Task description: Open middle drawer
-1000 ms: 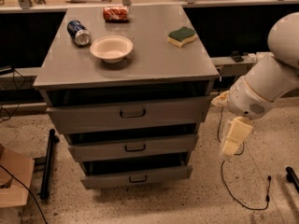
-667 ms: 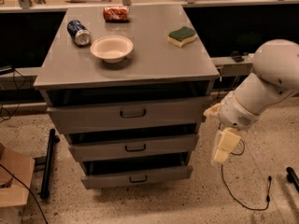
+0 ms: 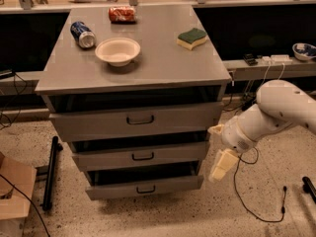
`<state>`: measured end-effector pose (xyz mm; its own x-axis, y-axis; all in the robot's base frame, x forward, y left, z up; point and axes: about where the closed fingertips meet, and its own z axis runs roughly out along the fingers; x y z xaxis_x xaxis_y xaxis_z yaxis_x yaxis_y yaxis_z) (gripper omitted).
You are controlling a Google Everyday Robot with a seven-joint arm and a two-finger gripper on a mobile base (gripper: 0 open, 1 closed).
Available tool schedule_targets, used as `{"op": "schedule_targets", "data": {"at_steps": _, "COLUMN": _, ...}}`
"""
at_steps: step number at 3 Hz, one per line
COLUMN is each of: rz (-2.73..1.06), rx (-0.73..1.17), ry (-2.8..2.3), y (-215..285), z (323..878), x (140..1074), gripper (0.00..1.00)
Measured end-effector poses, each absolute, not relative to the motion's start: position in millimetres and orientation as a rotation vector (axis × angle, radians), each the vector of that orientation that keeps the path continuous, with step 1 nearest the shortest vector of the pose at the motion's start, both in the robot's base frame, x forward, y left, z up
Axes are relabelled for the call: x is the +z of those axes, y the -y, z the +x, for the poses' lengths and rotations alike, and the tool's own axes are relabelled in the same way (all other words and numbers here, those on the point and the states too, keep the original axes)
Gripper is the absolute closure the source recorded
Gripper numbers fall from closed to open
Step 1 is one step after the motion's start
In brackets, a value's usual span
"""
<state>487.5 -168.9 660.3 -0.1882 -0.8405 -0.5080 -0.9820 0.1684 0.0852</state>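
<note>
**Camera view: grey three-drawer cabinet with the arm at its right side.**
The middle drawer (image 3: pixel 106 158) lies at centre frame, its dark bail handle (image 3: pixel 142 156) midway along the front, between the top drawer (image 3: pixel 94 124) and the bottom drawer (image 3: pixel 111 191); a dark gap shows above each front. The gripper (image 3: pixel 221 166) hangs at centre right, just beside the cabinet's right edge and level with the lower two drawers, apart from the handle; it is fully open. On the cabinet top (image 3: pixel 163 68) rest a white bowl (image 3: pixel 117 51), a tipped soda can (image 3: pixel 82 34), a red packet (image 3: pixel 122 14) and a green-and-yellow sponge (image 3: pixel 192 38). A black cable (image 3: pixel 246 205) trails on the floor at lower right; a cardboard box (image 3: pixel 15 196) sits at lower left.
</note>
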Motion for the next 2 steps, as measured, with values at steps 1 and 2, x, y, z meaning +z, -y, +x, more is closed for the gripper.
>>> {"op": "schedule_targets", "data": {"at_steps": 1, "rz": -1.703, "rx": 0.556, "ry": -2.104, "y": 167.9, "z": 495.7, "x": 652.3, "gripper": 0.0}}
{"op": "schedule_targets", "data": {"at_steps": 2, "rz": -1.693, "rx": 0.56, "ry": -2.112, "y": 166.0, "z": 496.8, "x": 646.4, "gripper": 0.0}}
